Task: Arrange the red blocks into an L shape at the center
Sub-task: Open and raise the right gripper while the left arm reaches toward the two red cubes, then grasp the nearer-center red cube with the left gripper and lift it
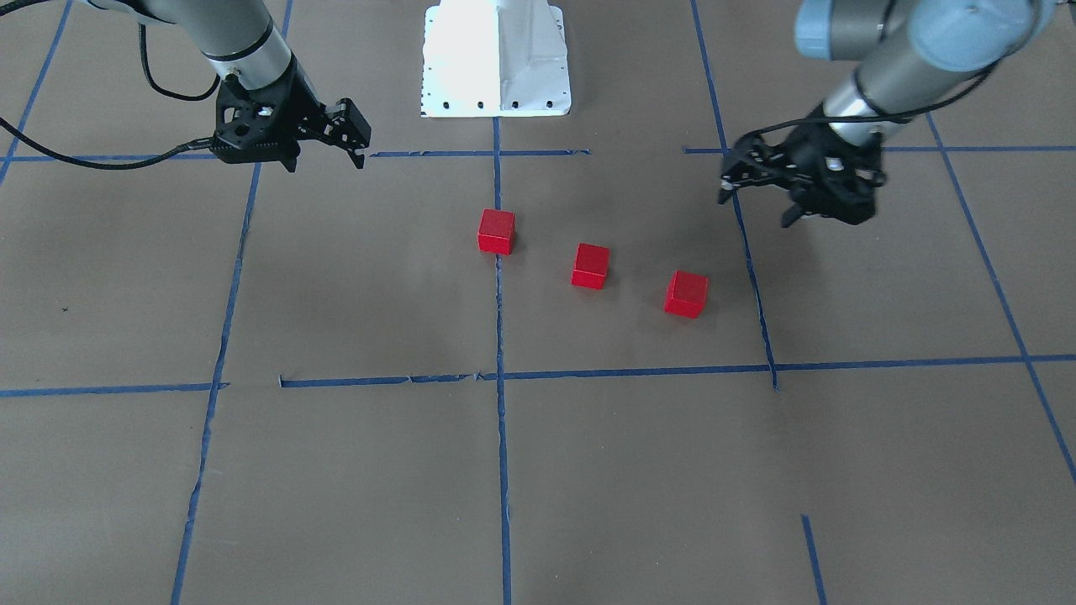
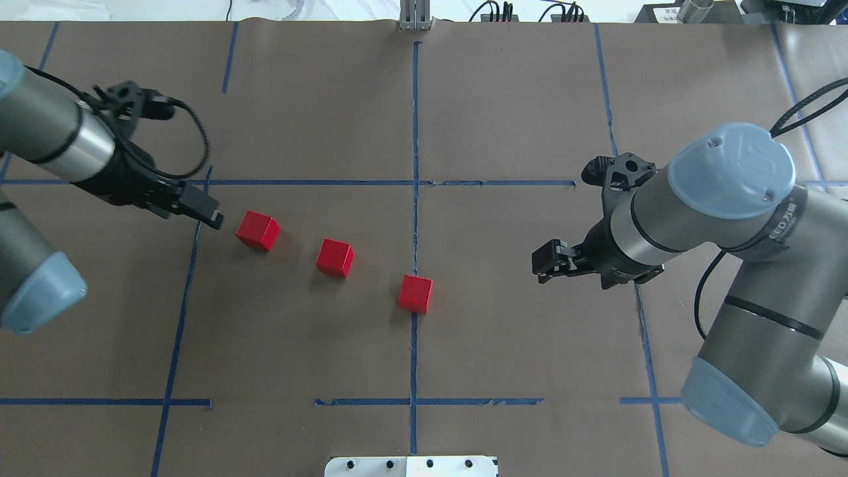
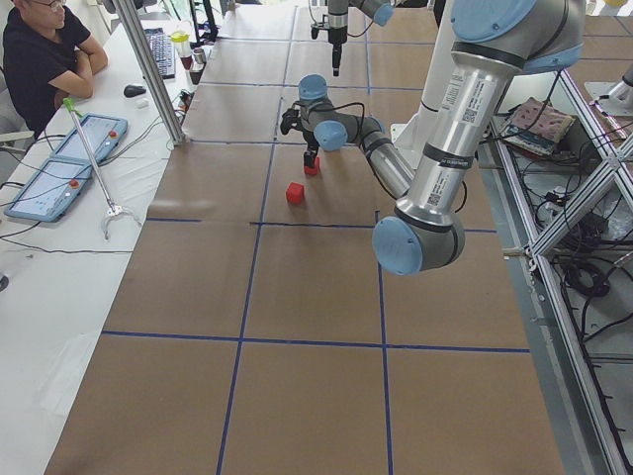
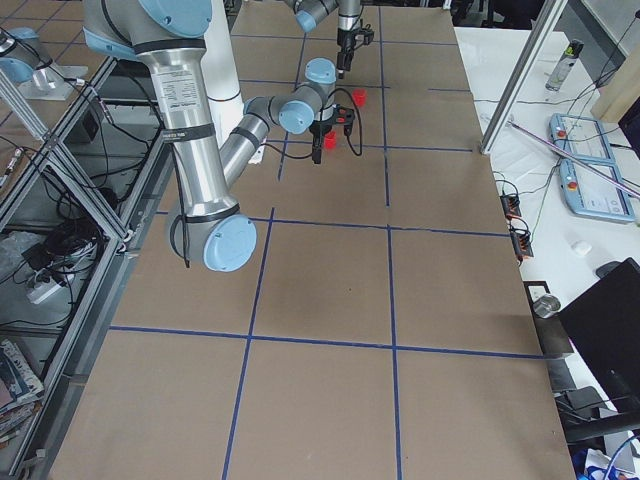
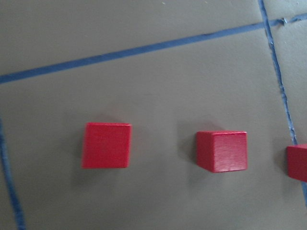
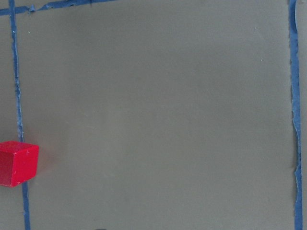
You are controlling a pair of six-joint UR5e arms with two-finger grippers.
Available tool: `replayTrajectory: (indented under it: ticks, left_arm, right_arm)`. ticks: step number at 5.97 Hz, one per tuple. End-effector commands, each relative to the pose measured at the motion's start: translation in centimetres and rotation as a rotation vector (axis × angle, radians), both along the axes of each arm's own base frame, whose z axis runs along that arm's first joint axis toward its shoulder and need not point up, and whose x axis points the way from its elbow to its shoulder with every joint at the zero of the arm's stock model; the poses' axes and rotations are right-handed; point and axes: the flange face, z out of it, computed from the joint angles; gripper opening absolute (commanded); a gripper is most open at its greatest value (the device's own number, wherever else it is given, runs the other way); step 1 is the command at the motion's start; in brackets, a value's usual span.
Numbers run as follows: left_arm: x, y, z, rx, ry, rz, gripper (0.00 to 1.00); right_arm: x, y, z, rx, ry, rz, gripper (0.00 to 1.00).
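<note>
Both arms are just hanging over the brown worktop and neither has hold of anything. The left pincer has its fingers spread apart with nothing between them, and it hovers well up at the edge of the center square, right over the blue tape there. The right pincer is spread and empty too, on the opposite side of that square.

All three red blocks are loose inside the center, strung out in a slanted row that runs from the left pincer toward the right one, with none of them touching.

- The first block is just in front of the left pincer's tips, near but not in contact.
- The middle block sits further along, clear of both neighbours.
- The third block is the farthest from the left pincer. It sits on the center tape line, roughly between the two pincers and well apart from the right one.

The left wrist view looks straight down on the first two blocks, with the third at the edge. The right wrist view only catches the third one, off to its side.
</note>
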Motion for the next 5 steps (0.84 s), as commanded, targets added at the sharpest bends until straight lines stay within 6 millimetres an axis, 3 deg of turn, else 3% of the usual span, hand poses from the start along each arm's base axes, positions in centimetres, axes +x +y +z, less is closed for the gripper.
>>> replayTrajectory:
  ticks: [1, 3, 5]
  left_arm:
    - [6.0, 0.6, -0.7, 0.028, -0.048, -0.022, 1.0]
    - [8.3, -0.3, -0.5, 0.048, -0.083, -0.052, 1.0]
    - [9.1, -0.8, 0.3, 0.055, -0.11, -0.073, 1.0]
  right_arm:
    - [0.3, 0.1, 0.7, -0.003, 0.01, -0.002, 1.0]
    - [0.2, 0.2, 0.7, -0.003, 0.01, -0.004, 1.0]
    - [0.2, 0.2, 0.6, -0.002, 0.009, -0.004, 1.0]
